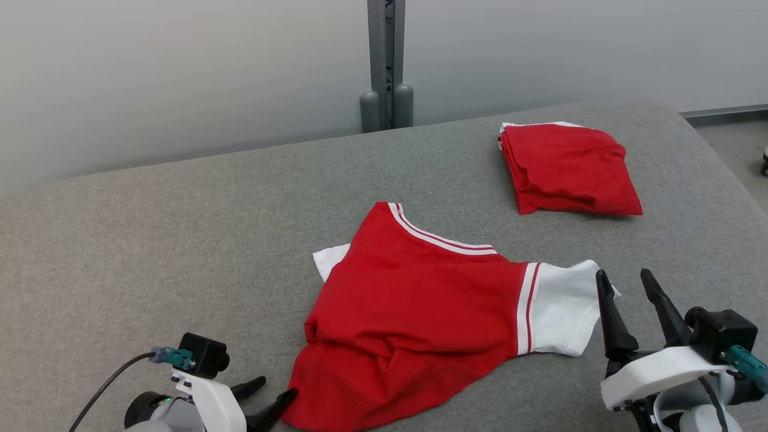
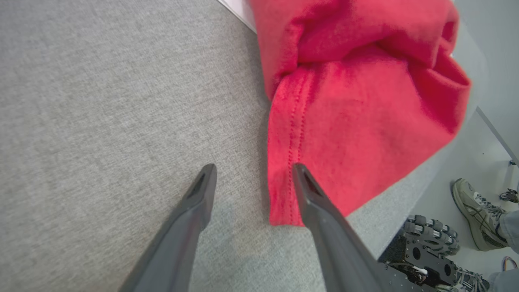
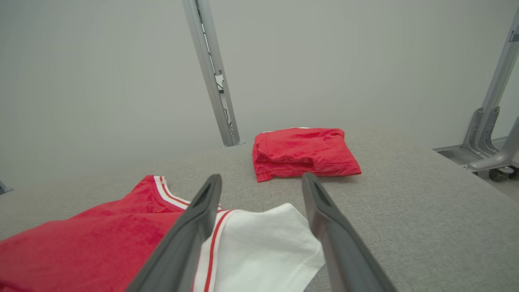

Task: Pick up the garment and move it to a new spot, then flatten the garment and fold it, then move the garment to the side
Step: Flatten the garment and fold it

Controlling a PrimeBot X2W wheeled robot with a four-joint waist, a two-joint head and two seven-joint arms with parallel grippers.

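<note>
The garment (image 1: 414, 312), a red shirt with white sleeves and red-and-white striped trim, lies on the grey table (image 1: 150, 252) in the lower centre of the head view. It is spread out but not flat: the cloth is bunched and folded over near its lower left corner. One white sleeve (image 1: 561, 312) points toward the right of the frame. A corner of the other sleeve (image 1: 330, 261) shows at the cloth's upper left edge.

My left gripper (image 1: 275, 390) sits at the lower left of the head view, fingertips against the garment's lower left corner. In the left wrist view, my left gripper (image 2: 254, 174) has its jaws spread and nothing between them. The stitched hem (image 2: 290, 134) runs down the centre of that frame, and its end lies under the right-hand finger.

My right gripper (image 1: 625, 279) is at the lower right of the head view, just beside the white sleeve, with its jaws released and parted. In the right wrist view, my right gripper (image 3: 261, 180) has its fingers framing that sleeve without touching it.

A folded red garment (image 1: 567, 171) rests at the upper right, well apart. A grey post (image 1: 386, 60) stands behind the table at top centre. A person's shoe (image 2: 474, 211) shows on the floor at the lower right of the left wrist view.
</note>
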